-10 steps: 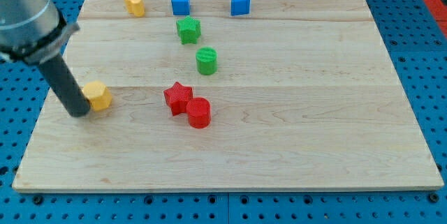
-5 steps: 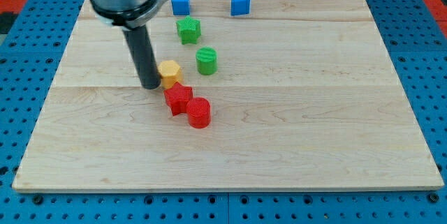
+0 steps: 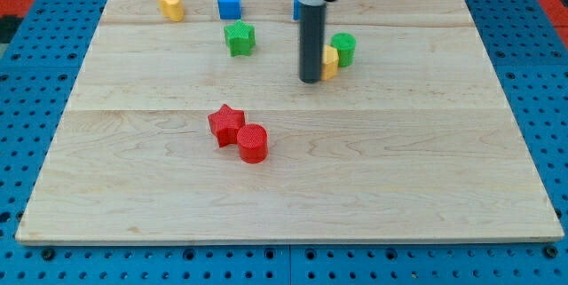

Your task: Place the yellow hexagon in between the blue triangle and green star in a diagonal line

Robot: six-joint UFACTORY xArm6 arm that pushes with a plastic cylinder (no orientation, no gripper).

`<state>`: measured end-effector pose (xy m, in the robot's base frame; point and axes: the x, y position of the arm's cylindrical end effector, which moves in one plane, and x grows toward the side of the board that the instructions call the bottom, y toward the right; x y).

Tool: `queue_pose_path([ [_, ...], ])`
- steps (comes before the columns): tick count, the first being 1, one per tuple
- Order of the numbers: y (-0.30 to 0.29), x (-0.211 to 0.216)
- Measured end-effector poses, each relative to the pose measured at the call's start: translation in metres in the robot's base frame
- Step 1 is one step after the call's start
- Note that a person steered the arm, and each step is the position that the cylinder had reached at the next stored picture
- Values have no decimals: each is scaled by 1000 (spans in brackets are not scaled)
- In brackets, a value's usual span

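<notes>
Setting: a pale wooden board [image 3: 293,187] with plank seams, laid on a blue perforated base [image 3: 18,125].

Arm: a straight dark rod descended from the view's top; the tip [image 3: 310,80] rested on the board. No claw was fitted, so no spread or pinched state applied.

Task item: yellow hexagon block [image 3: 329,62], largely hidden behind the rod, touching it at the tip's 2 o'clock side.

Green cylinder block [image 3: 343,48]: just beside the hexagon at its 1 o'clock; contact could not be told.

Blue triangle block [image 3: 295,8]: only a sliver showed left of the rod, at 12 o'clock from the tip, shape not legible.

Green star block [image 3: 239,37]: at 10 o'clock from the tip, well apart from the hexagon.

Blue cube block [image 3: 229,3]: at 12 o'clock from the green star.

Yellow rounded block [image 3: 170,4]: toward the board's upper left corner.

Red star block [image 3: 226,124] and red cylinder block [image 3: 252,142]: touching, at 7 o'clock from the tip.
</notes>
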<state>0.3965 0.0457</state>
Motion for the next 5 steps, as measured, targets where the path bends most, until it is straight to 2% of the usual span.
queue_pose_path([
  [1,1,23],
  [4,10,-77],
  [5,21,-82],
])
